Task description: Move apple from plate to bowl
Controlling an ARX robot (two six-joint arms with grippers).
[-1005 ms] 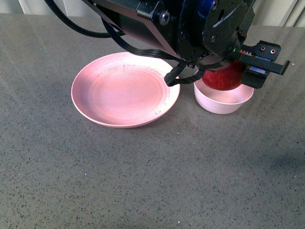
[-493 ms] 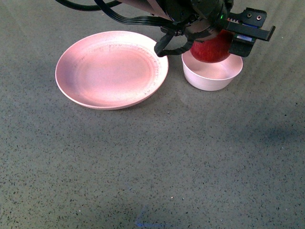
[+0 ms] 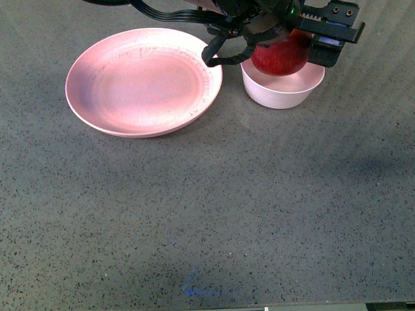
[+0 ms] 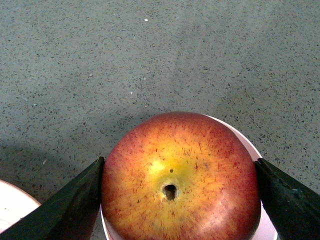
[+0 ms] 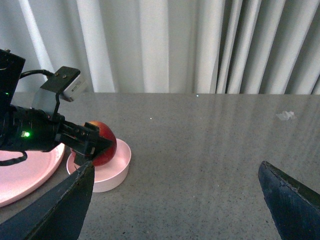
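**Ana:** Against a second ago, what has changed?

**Ben:** In the front view the whole scene now sits higher and further left, so I judge the camera has shifted, not the dishes. The apple hangs over the bowl as it did then, perhaps a little lower.

**Ana:** Take it from the biggest thing down.

**Ben:** The grey speckled table (image 3: 259, 207) carries everything. The plate (image 3: 130, 84) lies bare, with the bowl (image 3: 280, 97) just beside its rim. The apple (image 3: 279, 58) has its lower part inside the bowl's rim. I cannot tell whether it touches the floor of the bowl.

**Ana:** And the arms?

**Ben:** The left gripper (image 4: 180, 197) clamps the apple, with its dark fingers (image 4: 70, 205) pressed on opposite sides. The right gripper (image 5: 175, 210) hangs well apart, spread wide and holding nothing.

**Ana:** So only the release is left. What could spoil it?

**Ben:** The bowl is barely wider than the apple. In the left wrist view its rim shows more past one side of the fruit than the other, so the apple may be off centre. If it is dropped like that, it could strike the rim, tip the light bowl, and roll onto the table. The fingers could also catch the rim as they spread and shove the bowl into the plate. Letting go too high would make the apple bounce.
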